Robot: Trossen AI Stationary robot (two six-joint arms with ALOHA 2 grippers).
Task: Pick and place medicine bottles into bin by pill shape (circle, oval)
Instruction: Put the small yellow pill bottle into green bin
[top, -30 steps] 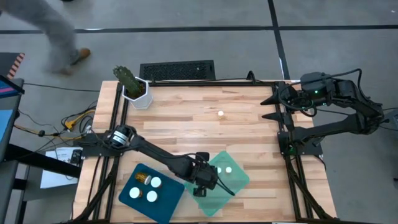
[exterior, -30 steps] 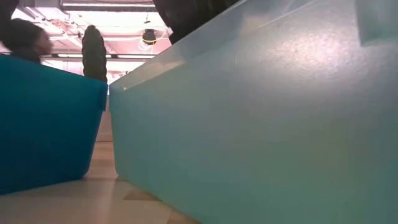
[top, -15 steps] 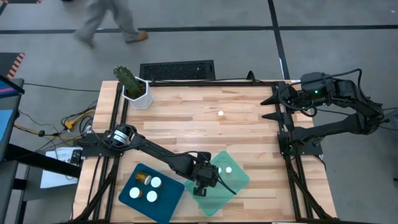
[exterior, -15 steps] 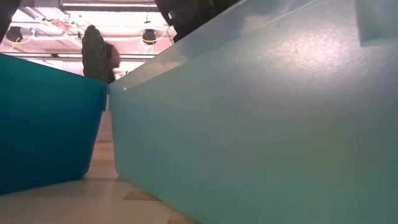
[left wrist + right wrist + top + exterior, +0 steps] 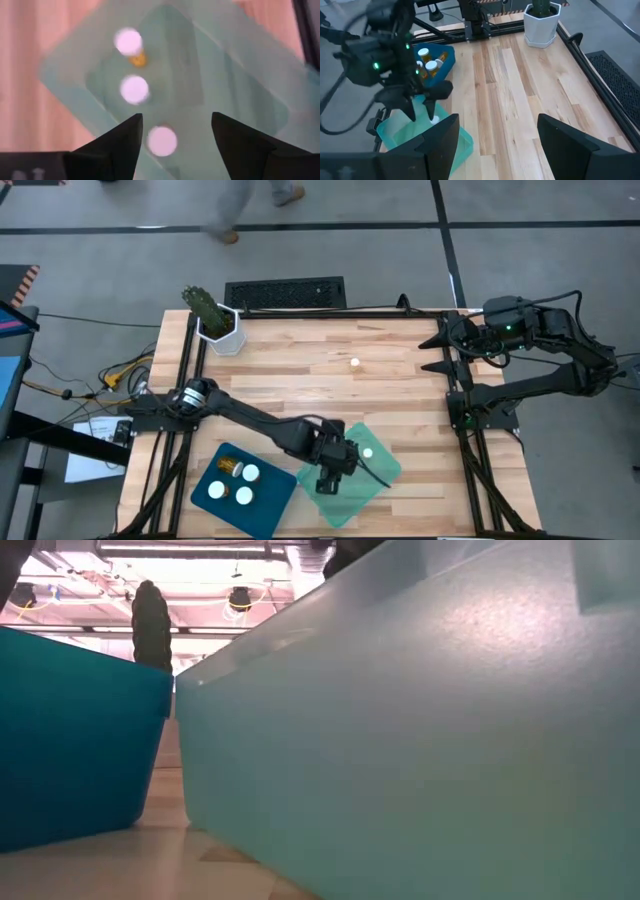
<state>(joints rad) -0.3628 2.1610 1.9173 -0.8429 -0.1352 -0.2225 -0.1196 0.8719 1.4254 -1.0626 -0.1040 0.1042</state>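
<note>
Here the left pincer (image 5: 333, 480) hangs released over the pale green bin (image 5: 380, 472).
One lone bottle (image 5: 354, 363) stands upright on the worktop (image 5: 400, 390), well beyond the bin toward the plant (image 5: 212, 315); the right pincer (image 5: 433, 352), released, waits near it.

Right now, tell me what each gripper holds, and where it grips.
Nothing. The left gripper hangs open over the light bin; the right gripper waits open at the table's edge.

Four bottles in the blue bin (image 5: 262, 510), three in the green bin (image 5: 240, 95), one potted plant (image 5: 214, 318)
</note>
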